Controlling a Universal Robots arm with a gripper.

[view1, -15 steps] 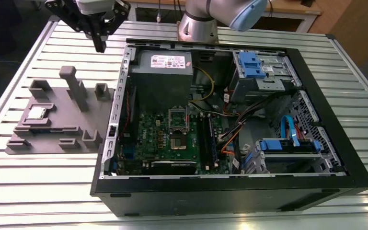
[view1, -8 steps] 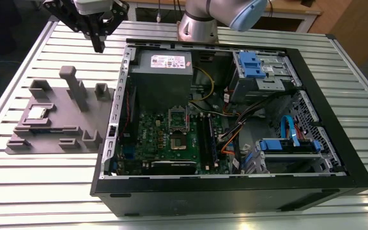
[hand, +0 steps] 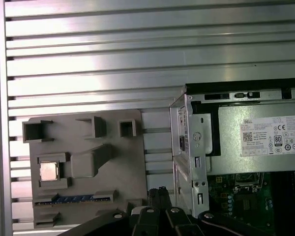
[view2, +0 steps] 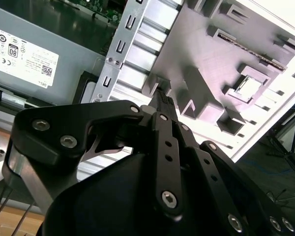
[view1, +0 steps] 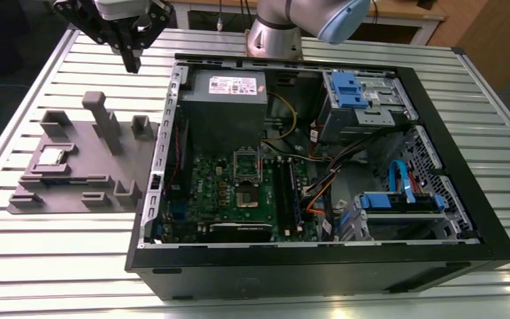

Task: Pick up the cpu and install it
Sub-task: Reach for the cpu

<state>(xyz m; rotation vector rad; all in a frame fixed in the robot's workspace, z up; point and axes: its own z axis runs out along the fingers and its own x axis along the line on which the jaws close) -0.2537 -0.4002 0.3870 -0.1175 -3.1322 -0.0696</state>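
Note:
The cpu (view1: pixel 53 157), a small square chip with a pale silvery top, lies in a recess of the grey fixture plate (view1: pixel 78 183) on the exterior view's left. It also shows in both wrist views, cpu (view2: pixel 249 87) and cpu (hand: pixel 49 170). My gripper (view1: pixel 132 64) hangs high above the table, beyond the fixture plate's far corner and next to the computer case. Its black fingers are pressed together with nothing between them, as the gripper (view2: pixel 163 101) and gripper (hand: pixel 159 191) show. The motherboard's socket (view1: pixel 248 174) sits inside the open case.
The open computer case (view1: pixel 326 266) lies flat on the slatted metal table (view1: pixel 60 266). Inside are a grey power supply (view1: pixel 224 93), blue drive brackets (view1: pixel 348 90) and loose cables (view1: pixel 326 186). A tall peg stands up from the fixture plate.

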